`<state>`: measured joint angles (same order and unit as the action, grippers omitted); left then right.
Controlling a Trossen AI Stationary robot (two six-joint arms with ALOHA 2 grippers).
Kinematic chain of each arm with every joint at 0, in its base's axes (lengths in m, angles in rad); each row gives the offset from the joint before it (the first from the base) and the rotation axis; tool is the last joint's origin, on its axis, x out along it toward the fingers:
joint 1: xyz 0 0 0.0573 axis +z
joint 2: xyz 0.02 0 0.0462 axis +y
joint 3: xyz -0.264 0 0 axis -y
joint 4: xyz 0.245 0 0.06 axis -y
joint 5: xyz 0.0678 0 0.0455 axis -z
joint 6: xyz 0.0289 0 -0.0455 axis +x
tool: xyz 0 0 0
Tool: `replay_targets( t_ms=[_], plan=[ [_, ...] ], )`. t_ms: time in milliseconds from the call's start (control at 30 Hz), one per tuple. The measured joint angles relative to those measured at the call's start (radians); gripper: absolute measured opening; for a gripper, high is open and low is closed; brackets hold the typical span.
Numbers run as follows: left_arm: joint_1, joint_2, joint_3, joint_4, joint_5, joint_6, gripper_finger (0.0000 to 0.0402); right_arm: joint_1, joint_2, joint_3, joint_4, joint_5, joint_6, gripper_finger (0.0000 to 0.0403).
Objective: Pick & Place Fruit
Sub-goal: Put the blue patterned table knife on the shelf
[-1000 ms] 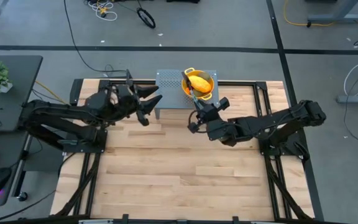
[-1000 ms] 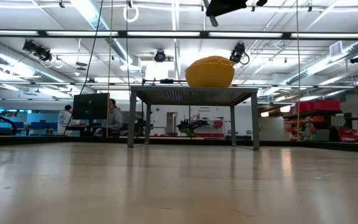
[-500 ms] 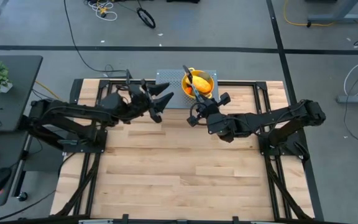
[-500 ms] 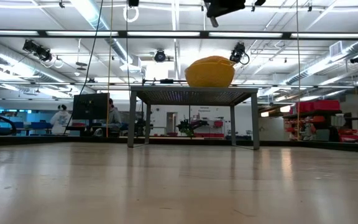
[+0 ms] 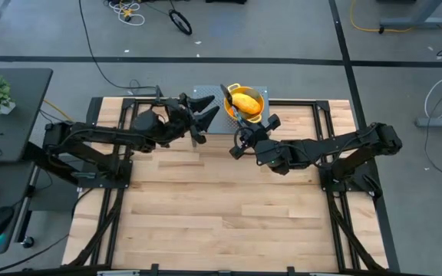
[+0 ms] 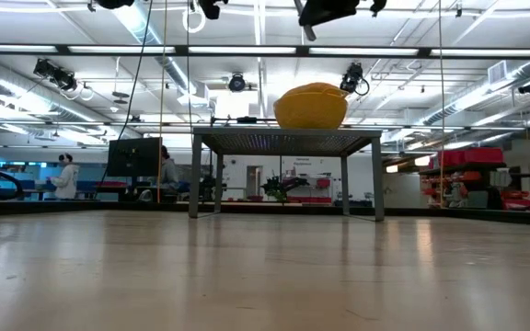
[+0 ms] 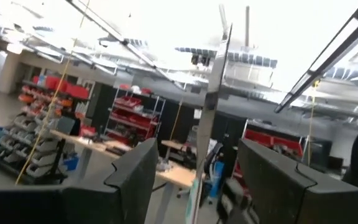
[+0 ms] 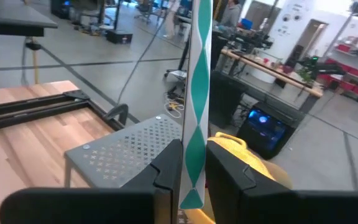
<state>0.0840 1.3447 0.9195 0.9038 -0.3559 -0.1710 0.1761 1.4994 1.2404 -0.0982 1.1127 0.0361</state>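
Right pincer is held above the wooden surface, just in front of the grey perforated stand. Its fingers are pressed onto a slim knife; in the right wrist view the handle rises between the fingers, with a teal-and-white zigzag pattern along it, flat and thin. In the high view the blade tip reaches toward the colander.

Left pincer is spread, at the stand's left front edge, holding nothing. In the left wrist view a thin bright blade edge is seen between its fingers, farther off; no contact can be made out.

The fruit: one yellow-orange oblong piece lies in the yellow colander, which sits on the stand's right part. No other fruit can be made out in these views. In the low view only the colander's rounded yellow bottom is seen on the stand.

Materials: stand top is punched sheet metal on four thin legs, stiff, probably light. Colander looks like smooth plastic with side handles. Fruit looks smooth and rounded; it is judged likely to roll or slip under a hard pinch.

Step in hand, as judged: the knife is being carried near the colander, possibly toward the left pincer. The blade should be kept upright and clear of the colander rim so the bowl is not tipped. If a handover is meant, the left fingers should be closed on the blade's flat before the right grip is eased.
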Motion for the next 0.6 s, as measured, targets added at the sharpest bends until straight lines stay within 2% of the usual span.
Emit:
replay_targets(
  t_ms=[200,333,600],
  plan=[
    [0.034,-0.001,0.04,-0.025,0.069,-0.003,0.0233,-0.012,0.0,0.0,0.002,-0.07,0.0,0.0064],
    [0.037,0.0,0.064,-0.1,0.072,-0.005,0.0232,-0.022,0.0,0.0,0.005,-0.069,0.0,0.0064],
    [0.037,-0.001,0.07,-0.104,0.063,0.001,0.0232,-0.027,0.0,0.0,0.005,-0.052,0.0,0.0064]
  ],
)
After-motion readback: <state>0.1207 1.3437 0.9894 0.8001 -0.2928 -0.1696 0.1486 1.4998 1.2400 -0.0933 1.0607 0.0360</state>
